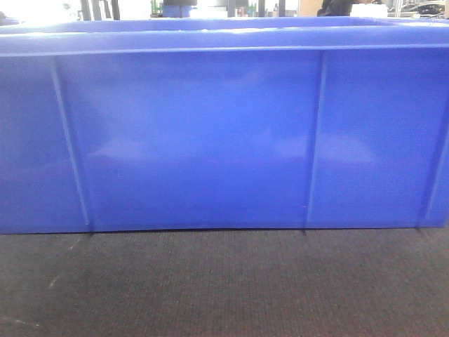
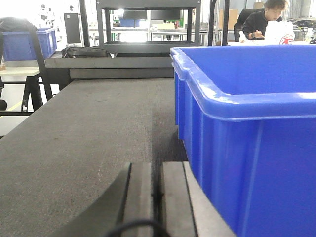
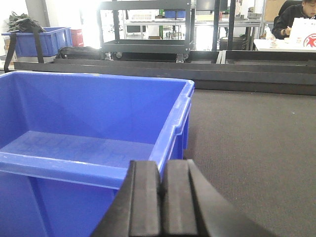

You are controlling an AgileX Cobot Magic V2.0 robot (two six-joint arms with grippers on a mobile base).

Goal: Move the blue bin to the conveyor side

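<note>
The large glossy bright-blue plastic bin (image 1: 210, 133) stands upright on the wide dark grey-black belt with a fine woven, carpet-like texture (image 1: 224, 288), its ribbed long side filling the front view and its base resting flat on the weave. Pale scuffs and specks mark the belt near the front edge.

In the left wrist view the left gripper (image 2: 158, 197) sits low over the belt just beside the bin's outer wall; its two dark pads are pressed together with only a thin seam between them, holding nothing. The belt runs away to a dark metal rail at its far end, beyond which a black metal trolley frame (image 2: 148, 24) stands against bright windows. A second blue crate (image 2: 29, 43) rests on a stand to the far left, and a seated person in dark clothing (image 2: 261, 22) is at a desk behind the bin.

In the right wrist view the right gripper (image 3: 160, 200) is at the bin's thick top rim, near its corner; its black pads likewise meet, and whether they touch the rim cannot be told. The bin's interior is bare blue plastic.
</note>
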